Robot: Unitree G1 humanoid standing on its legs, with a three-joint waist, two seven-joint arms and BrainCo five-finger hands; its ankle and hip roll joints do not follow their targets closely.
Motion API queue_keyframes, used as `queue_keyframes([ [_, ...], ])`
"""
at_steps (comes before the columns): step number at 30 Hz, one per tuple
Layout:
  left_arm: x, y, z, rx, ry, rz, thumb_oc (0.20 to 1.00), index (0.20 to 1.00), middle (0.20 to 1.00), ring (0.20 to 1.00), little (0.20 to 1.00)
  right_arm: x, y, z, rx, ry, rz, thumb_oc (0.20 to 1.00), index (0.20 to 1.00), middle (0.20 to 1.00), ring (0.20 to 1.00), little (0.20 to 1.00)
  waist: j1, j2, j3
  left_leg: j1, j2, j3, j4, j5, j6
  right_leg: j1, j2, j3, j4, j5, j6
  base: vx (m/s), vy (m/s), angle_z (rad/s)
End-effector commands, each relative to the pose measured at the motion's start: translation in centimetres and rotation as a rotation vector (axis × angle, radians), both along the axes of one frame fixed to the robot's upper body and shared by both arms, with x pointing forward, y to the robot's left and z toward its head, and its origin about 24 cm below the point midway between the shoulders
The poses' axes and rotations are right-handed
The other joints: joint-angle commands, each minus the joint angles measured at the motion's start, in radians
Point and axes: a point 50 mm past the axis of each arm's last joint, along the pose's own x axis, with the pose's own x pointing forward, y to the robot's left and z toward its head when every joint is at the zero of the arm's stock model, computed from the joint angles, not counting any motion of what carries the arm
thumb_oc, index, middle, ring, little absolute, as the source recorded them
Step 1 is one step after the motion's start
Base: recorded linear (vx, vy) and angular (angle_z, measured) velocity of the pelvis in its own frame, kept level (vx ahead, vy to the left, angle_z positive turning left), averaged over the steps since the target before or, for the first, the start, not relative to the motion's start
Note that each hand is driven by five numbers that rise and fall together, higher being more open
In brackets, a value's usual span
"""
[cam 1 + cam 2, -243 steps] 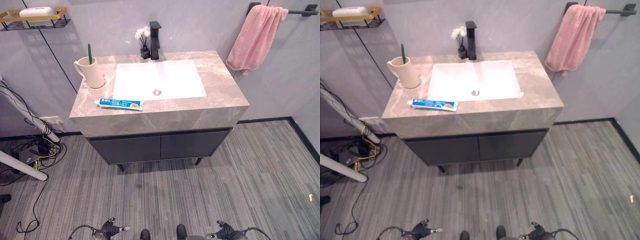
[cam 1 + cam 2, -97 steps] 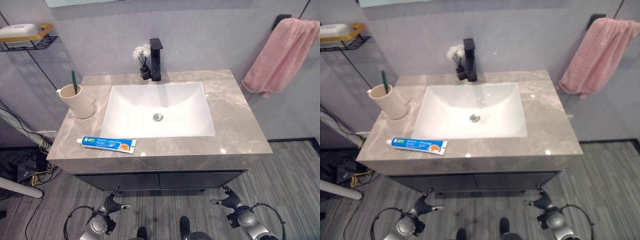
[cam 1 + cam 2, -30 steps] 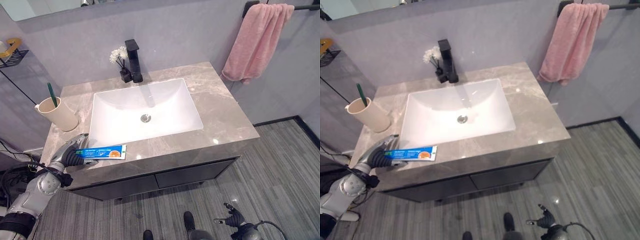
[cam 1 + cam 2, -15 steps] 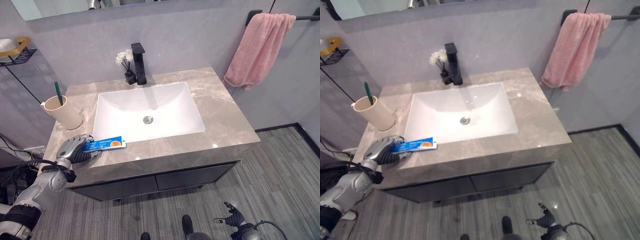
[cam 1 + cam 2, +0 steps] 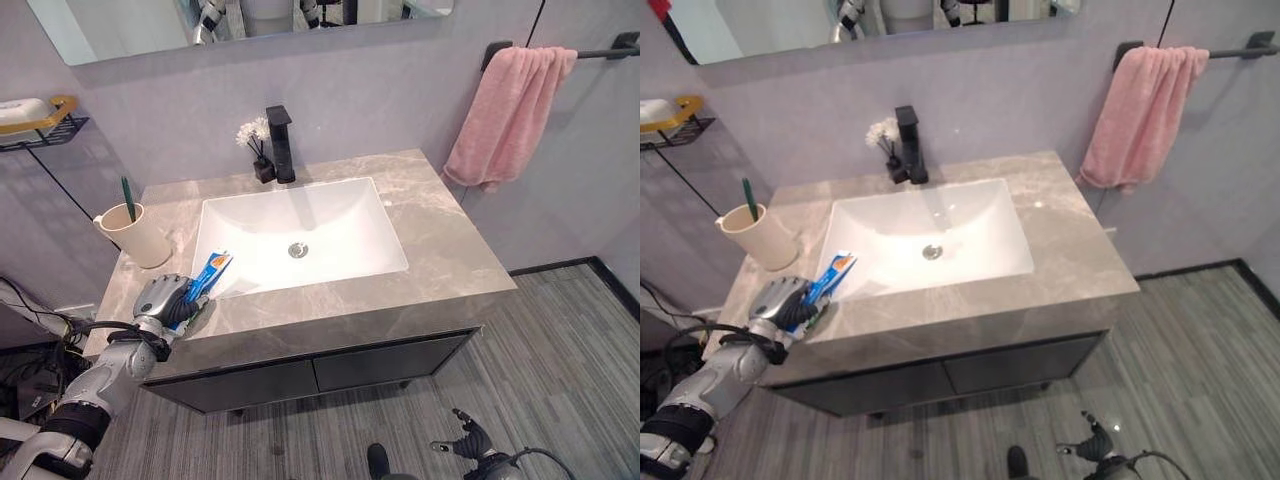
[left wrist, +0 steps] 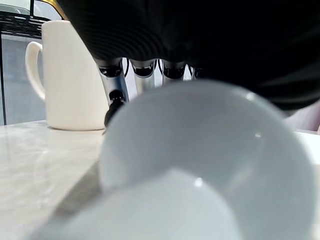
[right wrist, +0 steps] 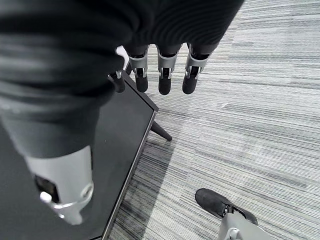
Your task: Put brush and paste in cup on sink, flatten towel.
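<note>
Gripping the toothpaste tube, the left robot hand has its fingers curled round the tube's lower end at the front left corner of the worktop, with the tube angled up off the stone, near the cup but apart from it. The green toothbrush already stands in that cup, so one part of the task looks done. The paste is not yet in the cup, and the pink towel hangs bunched on its wall bar, not flattened. The right robot hand hangs low by the cabinet with fingers straight, holding nothing. Counted: one cup, one brush, one tube, one towel.
</note>
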Motion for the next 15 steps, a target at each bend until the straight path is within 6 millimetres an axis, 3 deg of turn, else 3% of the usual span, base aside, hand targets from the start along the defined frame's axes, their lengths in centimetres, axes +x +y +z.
queue_keyframes([
  [1, -2.1, -0.9, -3.6, 0.005, 0.157, -0.034, 0.200, 0.200, 0.200, 0.200, 0.200, 1.5, 0.4, 0.4, -0.010, -0.059, 0.005, 1.000, 1.000, 1.000, 1.000, 1.000, -0.005, -0.051, 0.047, 0.013, -0.020, 0.001, 0.010, -0.012, -0.001, 0.042, -0.060, 0.011, 0.007, -0.007, 0.088, 0.00, 0.000, 0.00],
  [5, -1.5, -1.0, -1.5, 0.002, 0.042, -0.046, 0.200, 0.200, 0.200, 0.200, 0.200, 1.4, 0.2, 0.2, 0.002, -0.061, -0.063, 1.000, 1.000, 1.000, 1.000, 1.000, 0.004, -0.054, 0.042, 0.017, -0.017, -0.004, 0.010, -0.011, -0.004, 0.053, -0.059, 0.004, 0.007, -0.012, 0.085, 0.00, -0.008, 0.01],
  [11, -0.5, -0.6, 4.3, 0.061, -0.243, -0.068, 0.200, 0.200, 0.200, 0.200, 0.200, 1.6, -1.5, 0.9, 0.052, -0.166, -0.338, 1.000, 1.000, 1.000, 1.000, 1.000, 0.010, -0.061, 0.026, 0.019, -0.010, -0.013, 0.010, 0.001, -0.011, 0.069, -0.055, -0.008, 0.007, -0.012, 0.076, -0.02, -0.041, 0.03],
  [15, -0.2, 0.2, 8.2, 0.134, -0.411, -0.066, 0.200, 0.200, 0.200, 0.200, 0.200, 2.4, -3.0, 2.6, 0.074, -0.304, -0.460, 1.000, 1.000, 1.000, 1.000, 1.000, 0.000, -0.060, 0.014, 0.022, -0.005, -0.018, 0.010, 0.002, -0.016, 0.079, -0.056, -0.014, 0.007, -0.016, 0.071, -0.01, -0.029, 0.10],
])
